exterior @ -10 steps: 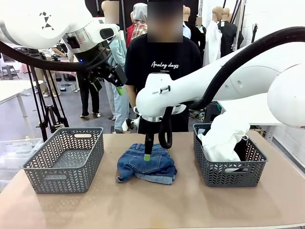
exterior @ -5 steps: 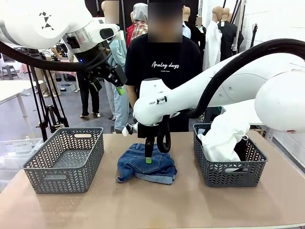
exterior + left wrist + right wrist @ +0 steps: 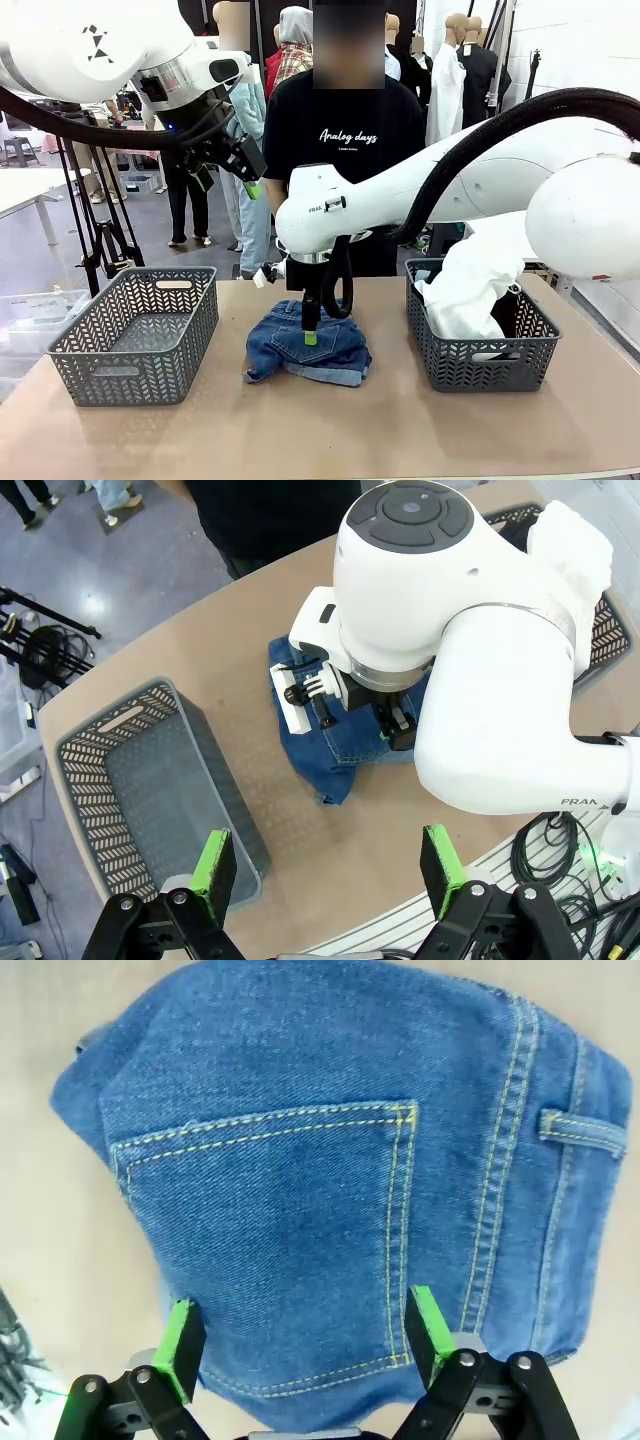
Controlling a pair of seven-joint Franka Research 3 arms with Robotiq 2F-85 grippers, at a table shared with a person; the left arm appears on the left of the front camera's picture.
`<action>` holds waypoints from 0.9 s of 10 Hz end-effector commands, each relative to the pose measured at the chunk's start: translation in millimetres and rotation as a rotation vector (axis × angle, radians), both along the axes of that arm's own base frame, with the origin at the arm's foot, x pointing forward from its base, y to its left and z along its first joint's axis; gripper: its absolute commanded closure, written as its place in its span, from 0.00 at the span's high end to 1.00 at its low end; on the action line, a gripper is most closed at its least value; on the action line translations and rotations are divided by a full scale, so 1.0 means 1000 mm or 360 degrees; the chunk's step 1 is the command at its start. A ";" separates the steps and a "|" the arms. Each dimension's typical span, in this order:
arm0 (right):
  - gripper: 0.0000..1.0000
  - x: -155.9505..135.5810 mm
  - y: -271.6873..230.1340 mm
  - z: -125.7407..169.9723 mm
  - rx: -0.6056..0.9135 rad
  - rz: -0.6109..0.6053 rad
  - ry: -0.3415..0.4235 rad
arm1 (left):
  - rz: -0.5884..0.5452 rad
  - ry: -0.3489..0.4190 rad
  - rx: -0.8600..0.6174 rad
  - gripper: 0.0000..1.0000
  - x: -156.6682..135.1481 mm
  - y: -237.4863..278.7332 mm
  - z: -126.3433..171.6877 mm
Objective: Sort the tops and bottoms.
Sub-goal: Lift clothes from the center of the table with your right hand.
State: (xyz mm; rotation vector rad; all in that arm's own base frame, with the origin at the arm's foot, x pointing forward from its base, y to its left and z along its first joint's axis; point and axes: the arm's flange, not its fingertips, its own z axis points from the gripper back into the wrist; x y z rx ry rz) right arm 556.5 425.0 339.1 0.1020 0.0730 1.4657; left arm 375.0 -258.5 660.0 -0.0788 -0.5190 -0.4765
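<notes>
1 denim shorts, 2 baskets, 1 white top

My gripper hangs spread wide above the desk. Below sits an empty grey basket near one edge; the folded denim shorts lie mid-desk under the other arm, whose gripper seems just above them.
</notes>
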 end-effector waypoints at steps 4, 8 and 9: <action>0.97 0.003 0.004 -0.005 -0.0003 0.0041 0.0146 | 0.0004 -0.0006 -0.0005 0.96 0.001 0.002 0.000; 0.24 -0.001 0.003 -0.005 -0.0032 0.0054 0.0143 | 0.0004 -0.0006 -0.0005 0.96 0.001 0.002 0.000; 0.05 -0.001 0.002 -0.005 -0.0030 0.0056 0.0148 | 0.0004 -0.0006 -0.0005 0.96 0.001 0.002 0.000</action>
